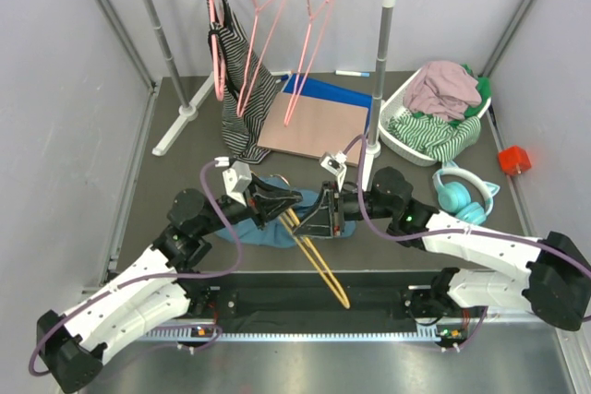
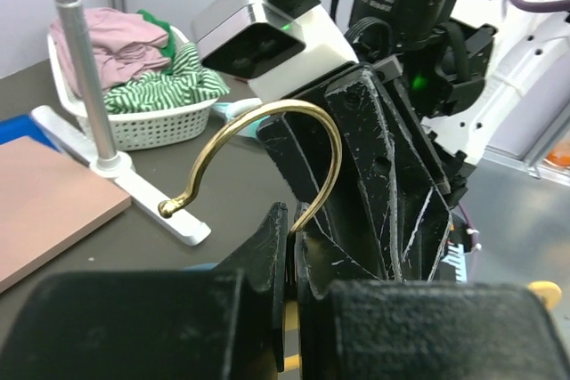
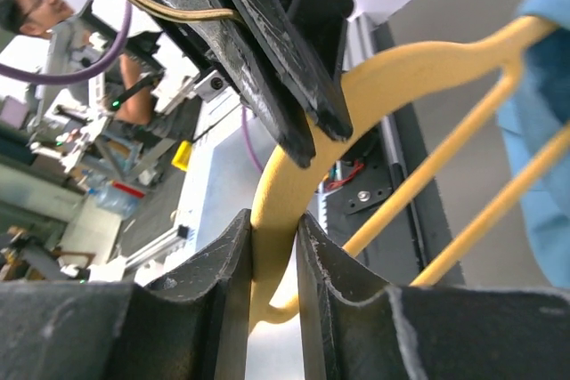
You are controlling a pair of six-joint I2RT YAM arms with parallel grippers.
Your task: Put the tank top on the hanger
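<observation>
Both left gripper (image 2: 289,230) and right gripper (image 3: 274,230) clamp the hanger (image 3: 405,67) near the rack post (image 1: 374,122).

Hanger (image 3: 401,68) smooth wood; hook (image 2: 267,108) shiny metal.

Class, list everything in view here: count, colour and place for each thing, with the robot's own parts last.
tank top: one, teal-blue, on the table under the fingers
hanger: one, yellow with brass hook, centre front
pink hangers: three, pink, on the rack's rail
striped garment: one, black-and-white, hanging at the rail's left
rack: one, white and grey, at the back
brown board: one, flat beneath the rack
blue board: one, behind the brown one
basket: one, white, back right, holding mauve and green-striped clothes
headphones: one pair, teal, in front of the basket
block: one, red, far right
left fingers: two, black, shut on the hanger's hook
right fingers: two, black, shut on the hanger's shoulder
</observation>
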